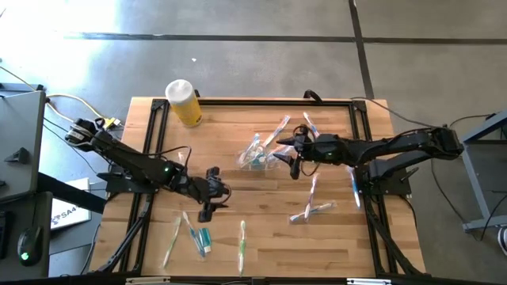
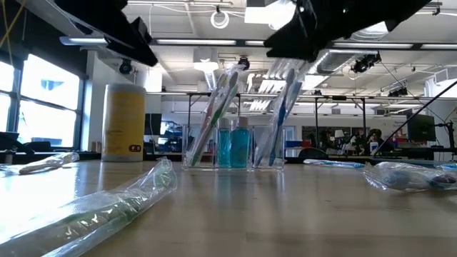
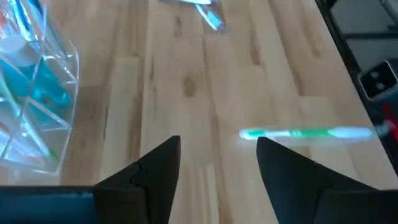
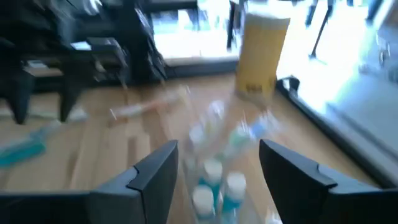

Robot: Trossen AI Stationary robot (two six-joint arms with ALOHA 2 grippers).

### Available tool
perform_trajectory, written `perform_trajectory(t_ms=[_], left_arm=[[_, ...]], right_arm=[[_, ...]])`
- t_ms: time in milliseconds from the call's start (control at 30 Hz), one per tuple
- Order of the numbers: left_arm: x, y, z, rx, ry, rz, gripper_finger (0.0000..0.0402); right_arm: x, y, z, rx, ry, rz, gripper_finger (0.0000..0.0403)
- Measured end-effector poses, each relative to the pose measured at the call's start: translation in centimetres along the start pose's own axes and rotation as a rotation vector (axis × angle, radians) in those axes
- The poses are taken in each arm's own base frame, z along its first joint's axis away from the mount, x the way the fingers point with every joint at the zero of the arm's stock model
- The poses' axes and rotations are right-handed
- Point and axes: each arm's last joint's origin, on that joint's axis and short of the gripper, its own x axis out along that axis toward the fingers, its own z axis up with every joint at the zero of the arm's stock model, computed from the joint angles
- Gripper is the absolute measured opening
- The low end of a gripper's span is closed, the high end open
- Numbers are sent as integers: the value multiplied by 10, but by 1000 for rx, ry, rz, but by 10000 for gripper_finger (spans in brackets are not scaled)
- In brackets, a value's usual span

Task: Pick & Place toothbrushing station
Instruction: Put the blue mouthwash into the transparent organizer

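Right gripper (image 4: 217,171), jaws apart, hovers seemingly just over the clear container (image 1: 257,156); left gripper (image 3: 217,168) gapes empty.

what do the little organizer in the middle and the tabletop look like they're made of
The organizer looks like clear, glossy hard plastic: the toothbrushes and teal-ended tubes inside show through its walls. The tabletop looks like light wood in joined strips, smooth-finished, with grain lines visible.
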Motion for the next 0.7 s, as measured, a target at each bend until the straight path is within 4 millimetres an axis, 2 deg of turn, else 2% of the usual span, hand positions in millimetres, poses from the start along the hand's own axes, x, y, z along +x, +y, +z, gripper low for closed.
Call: perform_trajectory(t_ms=[233,567,700], left_arm=[[-13,-41,-11,265,104,-107,198],[-6,-60,-34,250,244,-122,171],[-6,-63,-33,191,232,-130,171]], right_arm=[[-19,18,14,-109,-91,85,217],[-27,38,13,-117,-98,169,217],[-29,44,17,-67,-137,196,216]])
